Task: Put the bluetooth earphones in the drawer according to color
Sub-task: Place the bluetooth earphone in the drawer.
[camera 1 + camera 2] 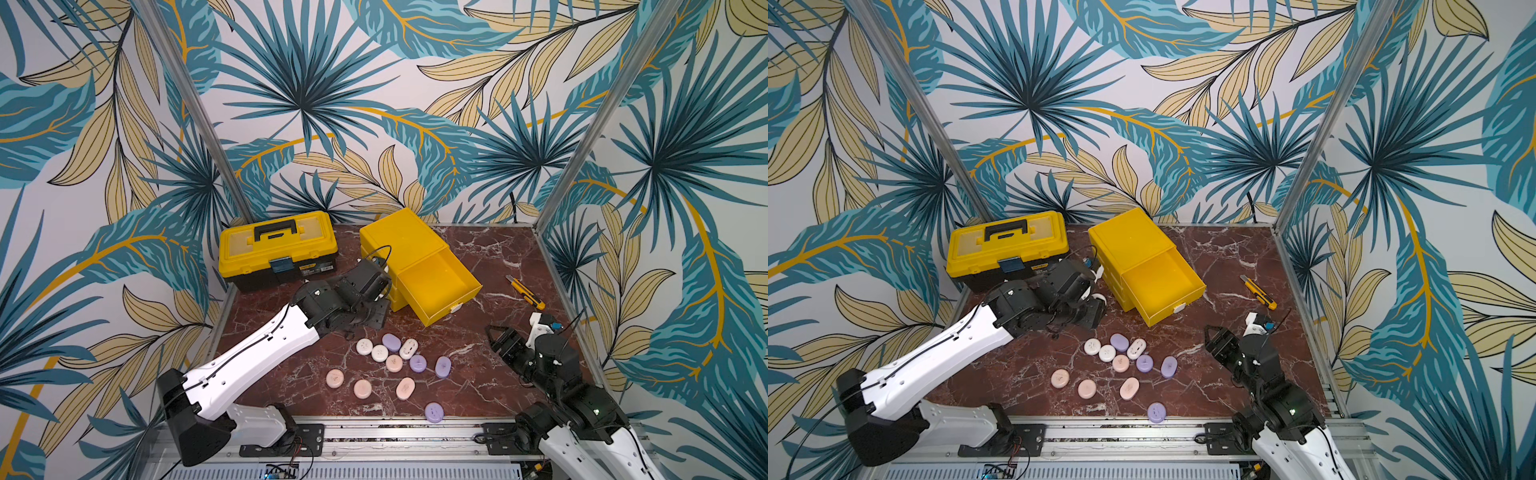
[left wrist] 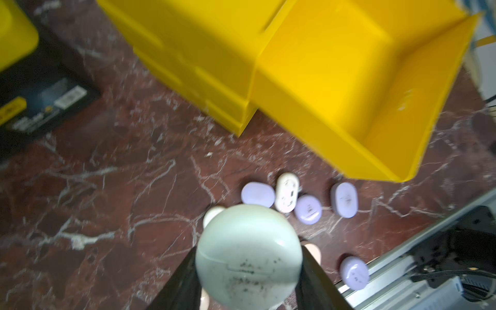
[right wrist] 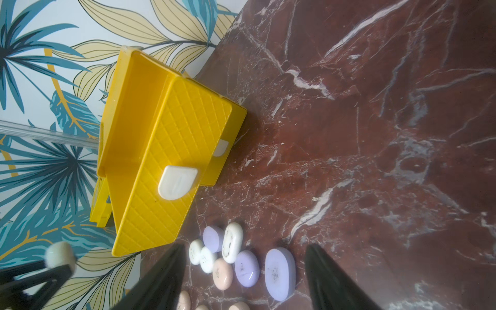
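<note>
Bluetooth earphones, pebble-like white, lilac and pink cases (image 1: pixel 394 363), loose on red marble desk (image 1: pixel 498 257) at 6 o'clock of yellow plastic drawer chest (image 1: pixel 399 237). One white case (image 2: pixel 241 268) pinched in half-closed left end effector (image 2: pixel 249 249); right end effector (image 1: pixel 498 332) open, empty. Carry to 3 o'clock, over open top drawer (image 1: pixel 451 309); lower before releasing.

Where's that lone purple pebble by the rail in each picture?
In a top view: lone lilac case, front centre, by the rail.
In a top view: lone lilac case, same place.
Left wrist: beside the rail, lying alone.
Right wrist: not in it.
Landmark: open yellow drawer, in all four.
</note>
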`<state>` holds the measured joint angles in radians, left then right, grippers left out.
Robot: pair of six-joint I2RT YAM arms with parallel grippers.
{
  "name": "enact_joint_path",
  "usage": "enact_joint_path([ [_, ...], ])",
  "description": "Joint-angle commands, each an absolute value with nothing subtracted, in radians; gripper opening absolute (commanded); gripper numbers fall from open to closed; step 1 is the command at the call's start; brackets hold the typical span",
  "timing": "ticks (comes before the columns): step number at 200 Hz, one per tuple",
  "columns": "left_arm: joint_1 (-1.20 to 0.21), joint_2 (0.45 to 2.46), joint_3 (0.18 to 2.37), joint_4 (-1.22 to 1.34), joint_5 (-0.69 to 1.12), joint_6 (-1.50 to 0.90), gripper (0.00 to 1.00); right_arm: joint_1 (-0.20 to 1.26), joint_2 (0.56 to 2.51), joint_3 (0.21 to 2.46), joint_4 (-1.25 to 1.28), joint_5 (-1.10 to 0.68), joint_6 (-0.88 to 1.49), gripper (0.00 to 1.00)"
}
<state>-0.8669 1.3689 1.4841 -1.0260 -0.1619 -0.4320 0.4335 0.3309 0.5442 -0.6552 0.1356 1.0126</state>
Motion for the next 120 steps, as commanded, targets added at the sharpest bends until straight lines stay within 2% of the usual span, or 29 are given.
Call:
enact_joint_path([
  [1,-0.913,1.487,1.651,-1.053,-0.191,-0.373,0.32,0.431,0.297,0.558,-0.715,0.194,1.030,0.75],
  [42,-0.951,1.713,1.921,-1.061,-0.176,-0.327,0.29,0.430,0.270,0.574,-0.757,0.205,1.028,0.75],
  [120,-0.954,2.044,2.268,-1.108,-0.206,-0.268,0.26,0.431,0.270,0.603,-0.780,0.206,1.008,0.75],
])
